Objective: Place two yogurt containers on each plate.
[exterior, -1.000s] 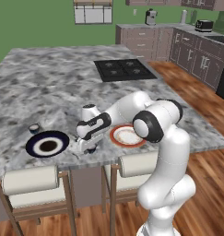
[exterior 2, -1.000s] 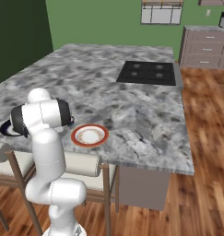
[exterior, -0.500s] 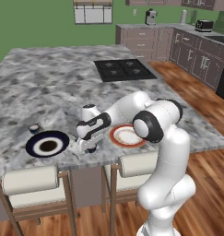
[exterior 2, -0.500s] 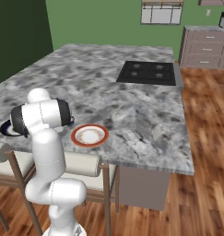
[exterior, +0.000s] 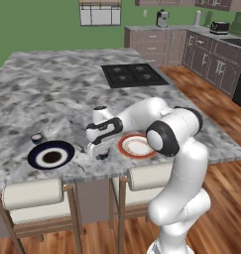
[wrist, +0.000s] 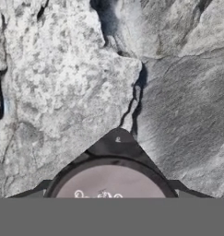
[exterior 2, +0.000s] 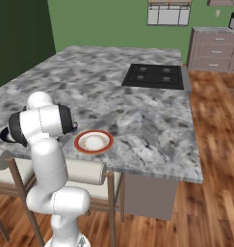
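Yogurt cup (exterior: 36, 138) sits just beside the navy plate (exterior: 51, 155) at the left; mid-counter the gripper (exterior: 99, 151) has begun lifting another yogurt container (wrist: 109, 184), jaws apparently pinching it, though the contact is cut off. Judged step: grasp 1. Next calls for carrying it to the orange-rimmed plate (exterior: 137, 147), just right.

I saw the navy plate (exterior: 51, 155) with its white ring lying flat near the front edge, a dark yogurt cup (exterior: 36, 138) just beside it. The orange-rimmed white plate (exterior: 137, 147) lay empty. Another round cup (wrist: 109, 182) stood upright, lid pinkish.
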